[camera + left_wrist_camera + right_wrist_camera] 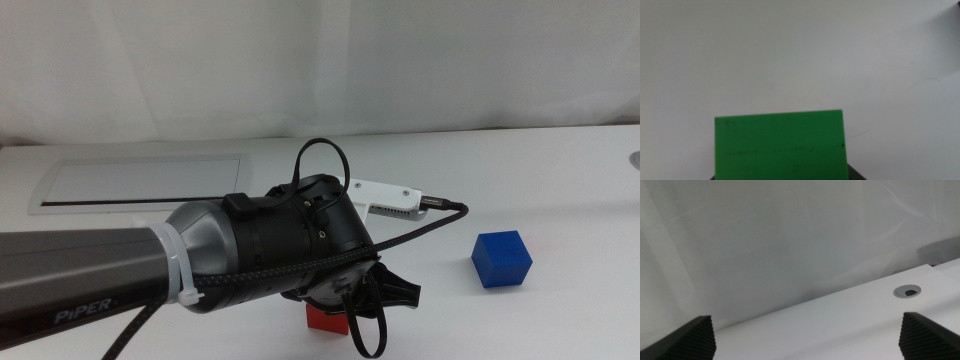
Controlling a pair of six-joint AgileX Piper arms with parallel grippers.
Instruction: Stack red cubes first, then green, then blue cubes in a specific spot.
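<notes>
The left gripper [385,290] hangs near the counter's [560,170] front edge, fingers clenched on the green cube [779,145], seemingly right above the red cube [326,318]. The blue cube [501,258] waits toward the right edge. The right gripper [805,335] idles, fingers released.

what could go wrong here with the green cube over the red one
The left gripper holds the green cube, but the arm hides most of the red cube in the middle view, so alignment is hard to judge; an off-centre release might tip the green cube off. The cable loop hanging beside the red cube could snag it. The right gripper waits, open, away.
</notes>
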